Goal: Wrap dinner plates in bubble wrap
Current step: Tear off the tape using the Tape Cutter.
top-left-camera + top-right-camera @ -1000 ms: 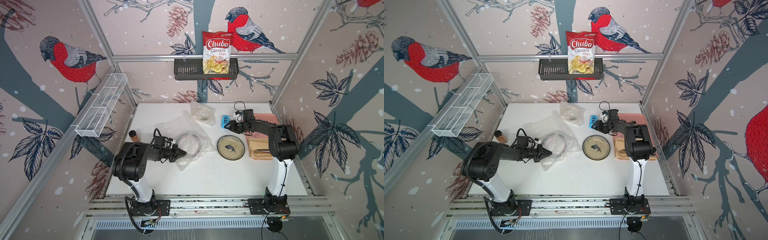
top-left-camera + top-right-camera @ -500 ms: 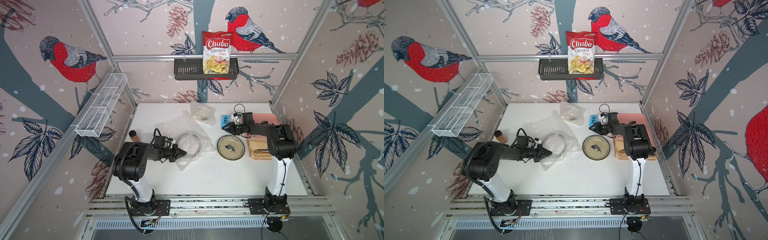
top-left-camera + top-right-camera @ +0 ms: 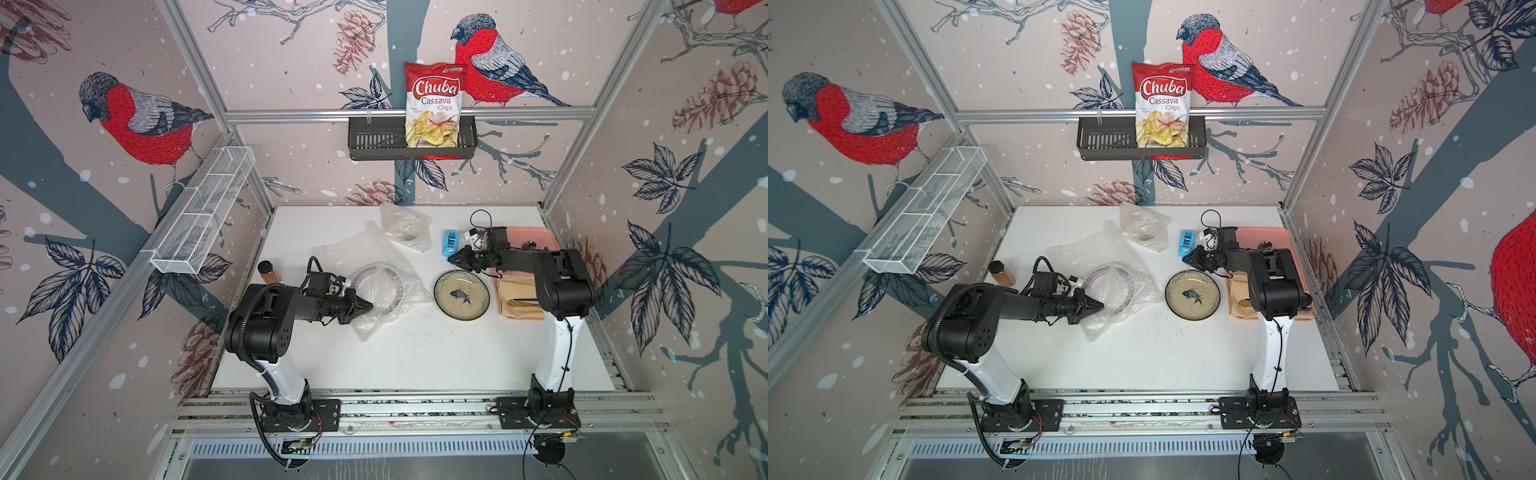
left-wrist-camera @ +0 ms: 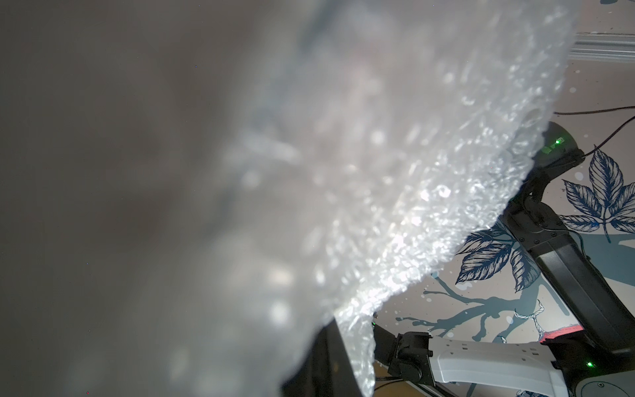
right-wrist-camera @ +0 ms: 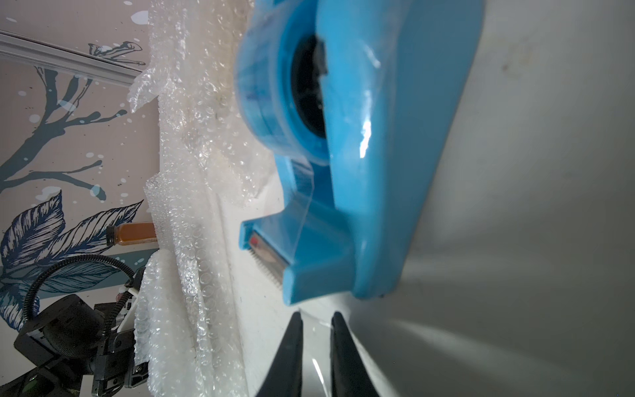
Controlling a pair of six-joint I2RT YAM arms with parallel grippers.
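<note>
All items are carried by a white desk [image 3: 415, 365]. Directly on it are laid a bubble wrap sheet [image 3: 353, 253], a wrapped bundle [image 3: 405, 226] behind it, a blue tape dispenser [image 3: 449, 243], a fish plate [image 3: 461, 295], a pink tray [image 3: 536, 237] and an amber bottle [image 3: 266, 272]

Fish plate [image 3: 462, 295] rt of wrapped plate [image 3: 379, 286]; tape dispenser [image 3: 450, 243] behind.

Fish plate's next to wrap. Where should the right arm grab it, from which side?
Likely the dark rim of the fish plate at its edge nearest the arm bases, coming steeply from above: one jaw inside the rim, one outside. It lies flat on the table, so only the raised rim gives a hold. The bubble wrap sits close on one side, a tan bundle on the other.
</note>
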